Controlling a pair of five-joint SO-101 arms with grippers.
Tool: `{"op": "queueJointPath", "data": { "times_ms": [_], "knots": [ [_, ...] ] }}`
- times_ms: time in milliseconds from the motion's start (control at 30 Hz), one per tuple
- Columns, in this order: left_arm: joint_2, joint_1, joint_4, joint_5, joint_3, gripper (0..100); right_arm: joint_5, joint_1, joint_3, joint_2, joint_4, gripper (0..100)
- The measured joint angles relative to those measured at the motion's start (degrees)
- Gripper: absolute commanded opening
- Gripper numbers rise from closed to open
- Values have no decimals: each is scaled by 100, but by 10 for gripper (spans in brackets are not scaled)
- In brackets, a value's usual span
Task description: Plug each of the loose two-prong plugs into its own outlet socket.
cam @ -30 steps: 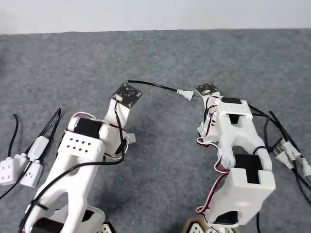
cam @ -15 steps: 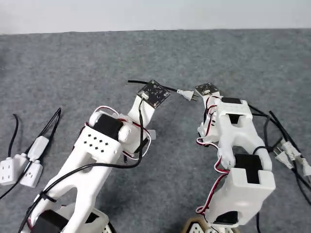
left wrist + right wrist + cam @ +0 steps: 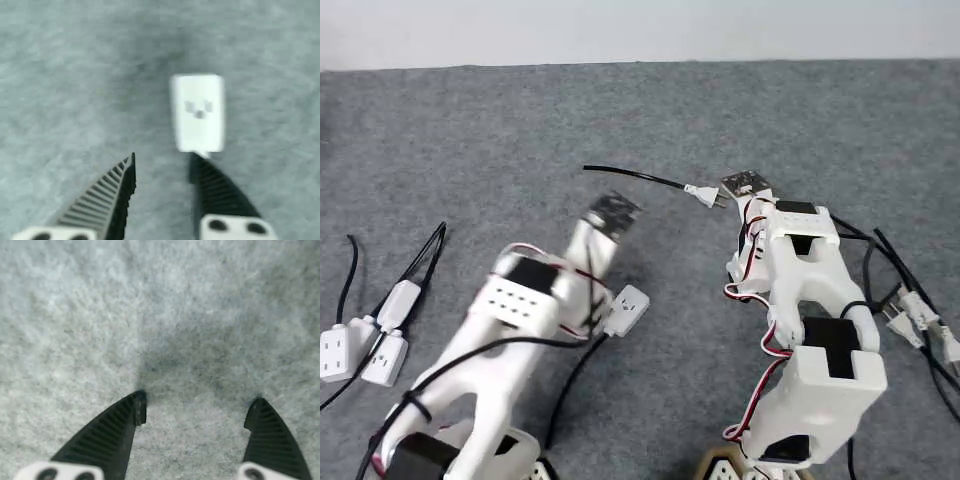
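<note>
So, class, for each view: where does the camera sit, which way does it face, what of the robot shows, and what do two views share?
High view: fixed above, facing down on the table; left arm and right arm show, a socket beside the left.
Left wrist view: on the left wrist, facing down past the open left claw at the socket.
Right wrist view: on the right wrist, facing down past the open right claw at the table.
Shared: high and left wrist views both show the socket.

No legible text or markings.
</note>
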Motion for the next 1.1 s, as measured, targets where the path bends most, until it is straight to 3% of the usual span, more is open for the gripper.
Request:
{"op": "queueJointPath", "data": {
  "times_ms": [167,267,400,600,733,933,1100],
  "knots": [
    [0,-1055,-35,-633,35,214,0,0,0,0,0,302],
    [-9,-1301,-35,-756,35,214,0,0,0,0,0,302],
    [-255,-818,299,-510,-211,214,0,0,0,0,0,302],
    [-677,466,747,879,-545,214,0,0,0,0,0,302],
    [-466,589,123,1451,-193,214,0,0,0,0,0,302],
    [404,712,-1037,1556,141,214,0,0,0,0,0,302],
    [1081,703,-1486,1556,141,214,0,0,0,0,0,302]
  ]
}}
